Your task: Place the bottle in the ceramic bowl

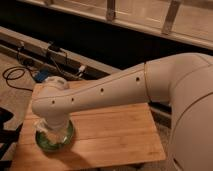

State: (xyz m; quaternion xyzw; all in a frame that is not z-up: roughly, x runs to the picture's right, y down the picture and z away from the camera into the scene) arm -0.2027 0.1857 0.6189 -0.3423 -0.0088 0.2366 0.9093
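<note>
The green ceramic bowl (54,140) sits at the front left of the wooden table (115,135). My white arm reaches across from the right, and its wrist hangs directly over the bowl, covering most of it. The gripper (51,131) points down towards the bowl, its tips well above the glaze. Something whitish and translucent shows between the wrist and the bowl; whether that is the bottle cannot be told.
Black cables (20,75) and a small blue object (42,76) lie on the floor behind the table's left side. A dark wall with a rail runs along the back. My white body (192,115) fills the right side.
</note>
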